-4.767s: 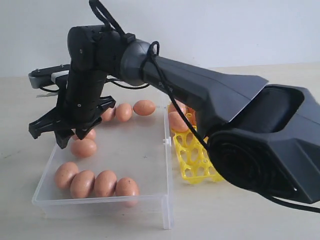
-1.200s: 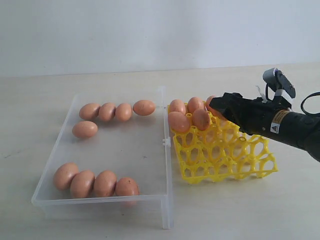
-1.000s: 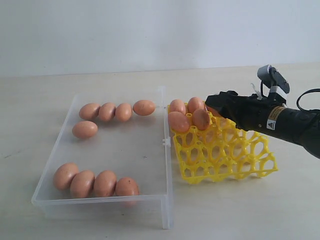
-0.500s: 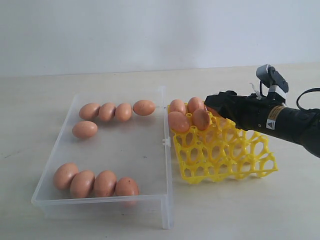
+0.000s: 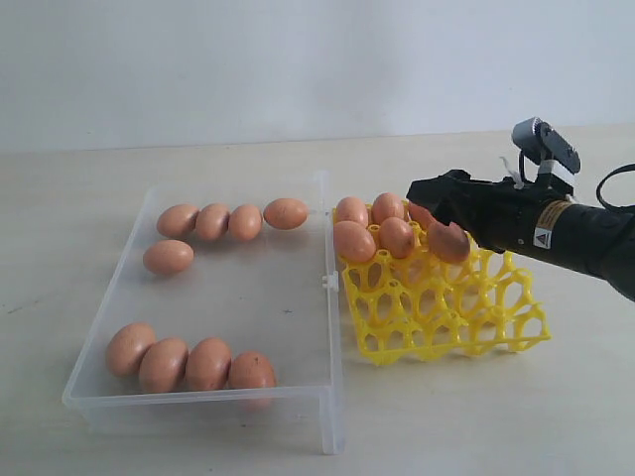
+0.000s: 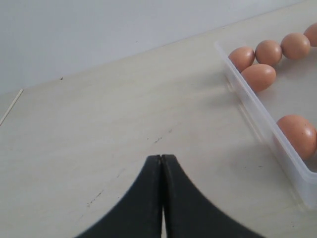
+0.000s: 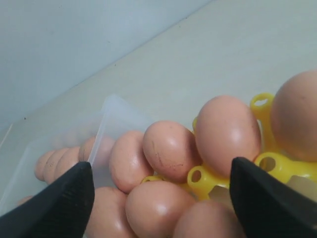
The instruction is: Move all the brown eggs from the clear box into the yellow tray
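Observation:
The clear box (image 5: 327, 297) holds several brown eggs: a back row (image 5: 245, 221), one alone (image 5: 168, 257), and a front row (image 5: 207, 363). The yellow tray (image 5: 466, 317) to its right carries several eggs in its far-left cells (image 5: 354, 241). One egg (image 5: 448, 241) rests in a cell just under my right gripper (image 5: 429, 203). That gripper is open, with its fingers (image 7: 64, 203) wide apart over the tray eggs (image 7: 171, 148) and holding nothing. My left gripper (image 6: 162, 157) is shut and empty over bare table beside the box wall (image 6: 257, 119); it does not show in the exterior view.
The tabletop (image 5: 476, 416) is pale beige, with a plain wall behind it. The right arm (image 5: 585, 243) reaches in low from the right, over the tray's far side. The tray's near and right cells (image 5: 496, 327) hold nothing.
The right arm left the box, where one mid-left egg is gone, and moved over the tray. In the last half second it lifted slightly and an egg now shows beneath it.

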You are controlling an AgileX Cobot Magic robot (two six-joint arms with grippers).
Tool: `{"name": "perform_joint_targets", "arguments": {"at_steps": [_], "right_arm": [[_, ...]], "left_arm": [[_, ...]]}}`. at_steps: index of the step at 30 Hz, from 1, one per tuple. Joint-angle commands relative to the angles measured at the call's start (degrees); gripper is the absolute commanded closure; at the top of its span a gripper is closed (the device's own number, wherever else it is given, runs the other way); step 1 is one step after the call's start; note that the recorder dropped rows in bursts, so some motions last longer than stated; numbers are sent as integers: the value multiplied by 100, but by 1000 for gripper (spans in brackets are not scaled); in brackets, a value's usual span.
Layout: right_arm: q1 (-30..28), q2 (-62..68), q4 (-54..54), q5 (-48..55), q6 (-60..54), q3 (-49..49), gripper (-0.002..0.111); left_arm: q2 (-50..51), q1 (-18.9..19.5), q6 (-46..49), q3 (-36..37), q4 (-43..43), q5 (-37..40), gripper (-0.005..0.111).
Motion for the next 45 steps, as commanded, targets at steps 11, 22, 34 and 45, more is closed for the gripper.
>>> {"name": "perform_joint_targets", "arguments": {"at_steps": [11,22,34,45], "right_arm": [[-28,-89,114,55,-362,-23,38],[130,-1555,16,2109,-1365,-23,40],[1272,-2186,2642,5880,-3680,-548,44],[1304,-1047,3851,8440,-4610,-2262,46]], "left_arm": [[-35,-11,-31,-23,0,-45,107],[-35,-11,-31,-23,0,-45,107],[-35,-11,-31,-23,0,-45,107],[-35,-11,-31,-23,0,-45,107]]}}
